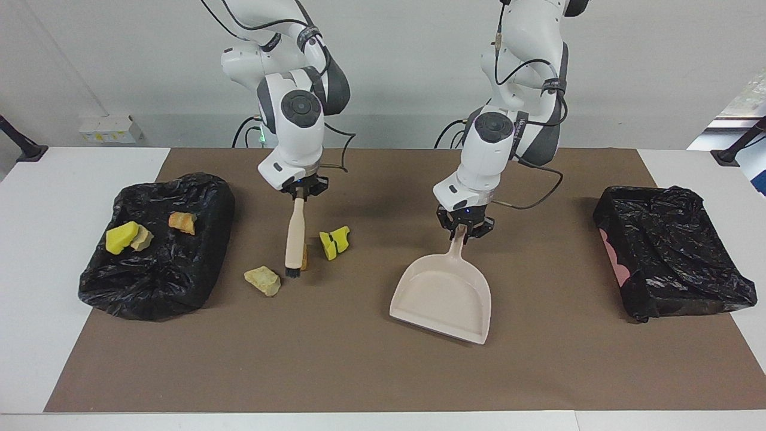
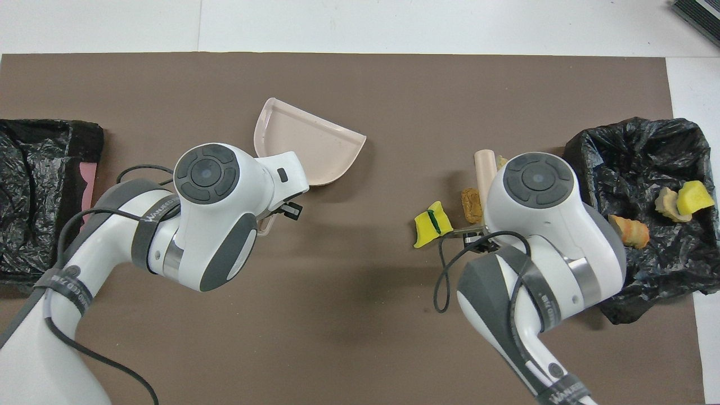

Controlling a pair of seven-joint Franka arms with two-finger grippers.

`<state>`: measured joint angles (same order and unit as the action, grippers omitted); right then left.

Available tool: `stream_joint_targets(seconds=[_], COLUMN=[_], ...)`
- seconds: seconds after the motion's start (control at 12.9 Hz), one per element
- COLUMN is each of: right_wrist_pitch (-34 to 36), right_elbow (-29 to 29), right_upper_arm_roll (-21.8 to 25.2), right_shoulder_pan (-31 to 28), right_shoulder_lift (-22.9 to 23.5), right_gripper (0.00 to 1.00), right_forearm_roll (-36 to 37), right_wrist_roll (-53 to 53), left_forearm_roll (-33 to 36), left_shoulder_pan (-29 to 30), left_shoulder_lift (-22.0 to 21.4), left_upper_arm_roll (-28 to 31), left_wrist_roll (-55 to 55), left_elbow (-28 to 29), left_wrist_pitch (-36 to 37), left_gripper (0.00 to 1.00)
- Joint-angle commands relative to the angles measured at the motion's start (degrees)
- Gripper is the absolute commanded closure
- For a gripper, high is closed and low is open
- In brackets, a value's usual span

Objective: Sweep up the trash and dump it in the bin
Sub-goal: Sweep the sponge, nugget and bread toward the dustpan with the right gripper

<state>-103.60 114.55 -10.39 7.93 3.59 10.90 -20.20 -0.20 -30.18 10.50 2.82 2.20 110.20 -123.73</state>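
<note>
- Trash: three chunks lie loose on the brown mat (image 1: 359,371) toward the right arm's end of the table: a bright yellow chunk (image 1: 334,242), an orange-brown chunk (image 2: 471,205) and a pale beige chunk (image 1: 263,281). Three more already lie in the black-lined bin (image 1: 157,287) at that end: yellow (image 1: 121,237), beige (image 1: 142,239), orange-brown (image 1: 182,222).
- Brush (image 1: 295,242): its pale handle reaches out nearly level from the right gripper (image 1: 304,190), which is pinched on the handle. The dark bristles are in the air above the mat between the beige chunk and the yellow one, near the orange-brown chunk, which the handle partly hides in the facing view.
- Dustpan (image 1: 444,296): the left gripper (image 1: 464,228) is clamped on its handle. The pan is tilted, its long axis running from the gripper away from the robots, its open mouth on the farther edge.
- Key relation: the loose chunks lie beside the dustpan, toward the right arm's end and well apart from it. The right arm is the nearer one, so the sweep probably has to drive them across the mat toward the pan, whose mouth does not yet face them.
- A second black-lined bin (image 1: 670,251) sits at the left arm's end.
</note>
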Motion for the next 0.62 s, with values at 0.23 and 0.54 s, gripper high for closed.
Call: stream_joint_targets(seconds=[0.23, 0.54], right_wrist_pitch=[-3.6, -9.6], right_elbow=[1.5, 4.1], right_upper_arm_roll=[-0.8, -0.9], right_shoulder_pan=[-10.2, -11.9], right_shoulder_lift=[1.3, 3.4], right_gripper=[1.0, 1.0], right_forearm_roll=[5.6, 6.9], right_wrist_roll=[11.6, 14.8], left_forearm_roll=[0.6, 0.6], left_shoulder_pan=[1.2, -1.0], left_shoulder_lift=[-5.1, -6.5], left_upper_arm_roll=[-0.2, -0.3], left_wrist_roll=[17.1, 21.4], left_elbow=[2.5, 5.6], left_wrist_pitch=[8.2, 7.3], left_gripper=[1.0, 1.0])
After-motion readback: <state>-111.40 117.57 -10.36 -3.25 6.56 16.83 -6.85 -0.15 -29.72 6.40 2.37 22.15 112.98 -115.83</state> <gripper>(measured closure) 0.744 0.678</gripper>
